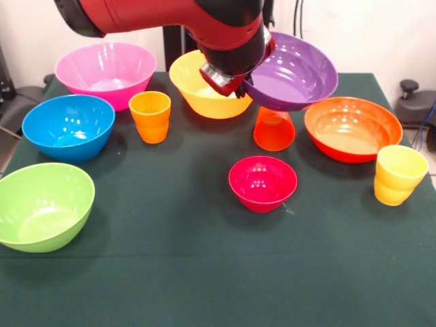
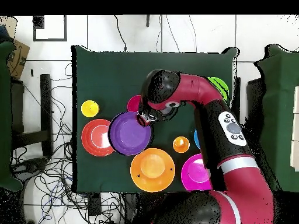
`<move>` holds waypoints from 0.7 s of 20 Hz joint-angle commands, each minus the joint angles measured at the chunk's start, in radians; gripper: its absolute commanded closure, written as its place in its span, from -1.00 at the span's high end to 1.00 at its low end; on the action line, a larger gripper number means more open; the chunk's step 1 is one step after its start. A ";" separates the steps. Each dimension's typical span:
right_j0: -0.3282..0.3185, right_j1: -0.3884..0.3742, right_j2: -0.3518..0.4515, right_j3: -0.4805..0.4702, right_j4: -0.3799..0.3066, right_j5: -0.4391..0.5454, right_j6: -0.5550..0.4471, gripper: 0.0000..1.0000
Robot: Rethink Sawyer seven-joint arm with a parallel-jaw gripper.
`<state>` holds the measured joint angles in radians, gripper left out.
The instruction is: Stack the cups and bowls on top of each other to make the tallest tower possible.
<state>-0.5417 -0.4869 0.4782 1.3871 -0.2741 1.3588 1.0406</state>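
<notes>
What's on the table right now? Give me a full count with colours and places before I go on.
As the front view shows it:
Large deep bowls: four; pink bowl back left, blue bowl left, green bowl front left, yellow bowl back centre.
Purple bowl: one, wide, tilted, lifted above the red-orange cup, which lies on its side, mouth towards the camera.
Orange-red bowl: one, wide, right.
Magenta-red bowl: one, small, centre.
Ribbed cups: two; orange cup between the blue and yellow bowls, yellow cup at the right edge.
Table: one, dark green cloth.
Arm: one, red and black, reaching in from above.
Gripper: one, at the purple bowl's rim, apparently gripping it.
</notes>
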 commanded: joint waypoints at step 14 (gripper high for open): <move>-0.143 0.115 0.193 -0.003 0.116 -0.079 -0.090 -1.00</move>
<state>-0.6761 -0.3969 0.5893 1.3871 -0.1862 1.3586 1.0406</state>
